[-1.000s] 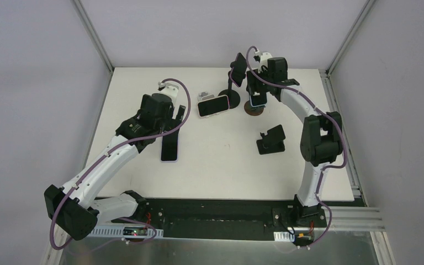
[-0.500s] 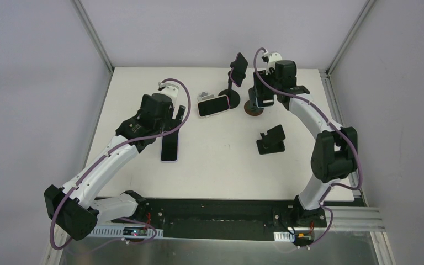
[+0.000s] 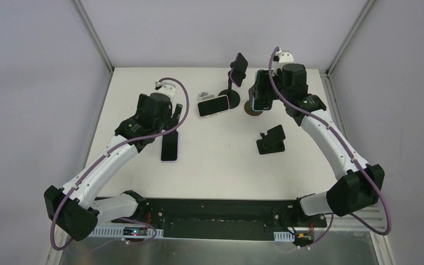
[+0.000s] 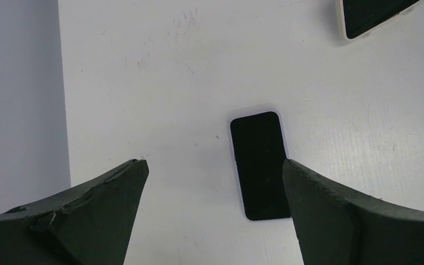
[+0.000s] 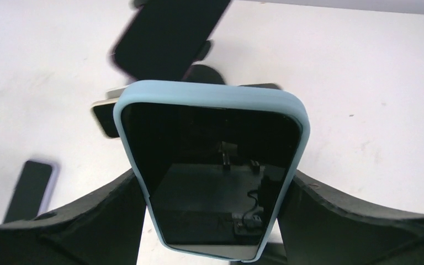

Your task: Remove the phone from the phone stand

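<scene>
My right gripper (image 3: 263,97) is shut on a phone in a light blue case (image 5: 215,165), which stands upright between both fingers. In the top view the blue phone (image 3: 261,94) hangs just above a stand with a round brown base (image 3: 252,111). I cannot tell whether it still touches that stand. My left gripper (image 4: 212,165) is open and empty above a dark phone (image 4: 259,164) that lies flat on the table. In the top view the left gripper (image 3: 172,122) hovers over this flat phone (image 3: 169,147).
A tall black stand (image 3: 231,88) holds another dark phone (image 3: 239,66) at the back. A white-cased phone (image 3: 213,105) leans on a small stand left of it. An empty black stand (image 3: 271,139) sits at mid right. White walls enclose the table (image 3: 221,171).
My right arm has swung out to the right and carried the blue phone up and slightly right from the brown-based stand. My left gripper has shifted only slightly.
</scene>
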`<state>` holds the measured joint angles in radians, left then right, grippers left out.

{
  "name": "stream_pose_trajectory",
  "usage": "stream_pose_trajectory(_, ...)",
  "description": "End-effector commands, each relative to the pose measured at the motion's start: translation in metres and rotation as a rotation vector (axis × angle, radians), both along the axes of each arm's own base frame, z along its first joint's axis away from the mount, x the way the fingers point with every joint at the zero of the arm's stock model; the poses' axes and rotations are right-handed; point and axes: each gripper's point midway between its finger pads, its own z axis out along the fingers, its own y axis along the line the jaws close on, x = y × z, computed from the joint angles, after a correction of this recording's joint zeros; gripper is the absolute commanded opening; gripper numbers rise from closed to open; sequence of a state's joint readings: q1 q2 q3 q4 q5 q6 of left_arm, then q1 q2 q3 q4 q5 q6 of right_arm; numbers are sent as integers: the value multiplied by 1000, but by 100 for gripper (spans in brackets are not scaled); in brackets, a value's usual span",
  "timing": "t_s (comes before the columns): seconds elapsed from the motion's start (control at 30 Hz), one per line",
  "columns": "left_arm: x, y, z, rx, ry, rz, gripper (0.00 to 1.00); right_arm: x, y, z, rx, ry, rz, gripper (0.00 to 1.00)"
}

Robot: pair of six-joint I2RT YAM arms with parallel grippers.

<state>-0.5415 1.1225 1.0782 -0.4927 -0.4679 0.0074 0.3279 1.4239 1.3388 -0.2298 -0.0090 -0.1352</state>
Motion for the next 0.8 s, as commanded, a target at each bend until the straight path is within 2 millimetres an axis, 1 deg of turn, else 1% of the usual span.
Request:
stream_pose_trajectory(0.0,0,18,18,12,-66,78,99,-31,29,21,76,-1,5,53)
stream_pose_trajectory(0.07,-1,24,20,10,-82,122,99,-47,44,15,107,57,9,53)
stream_pose_trajectory(0.1,-1,29,21,13,-91,146,99,-55,56,12,141,91,10,53)
stream_pose_trajectory(0.23,-4,45,26,37,-122,225,99,-78,89,-4,199,193,9,52)
stream_pose_trajectory(0.37,-7,59,31,60,-152,298,99,-98,130,-25,193,261,29,53)
stream_pose_trajectory(0.47,-10,68,36,73,-175,344,99,-106,160,-42,178,320,21,55)
stream_pose_trajectory(0.57,-13,77,41,84,-200,390,99,-107,189,-57,168,371,6,55)
stream_pose_trajectory(0.6,-15,81,43,90,-210,409,99,-108,201,-70,154,398,3,55)
stream_pose_trajectory(0.73,-23,95,52,106,-249,480,99,-106,234,-94,159,451,-23,56)
stream_pose_trajectory(0.77,-24,98,53,110,-256,493,99,-104,240,-102,152,464,-35,56)
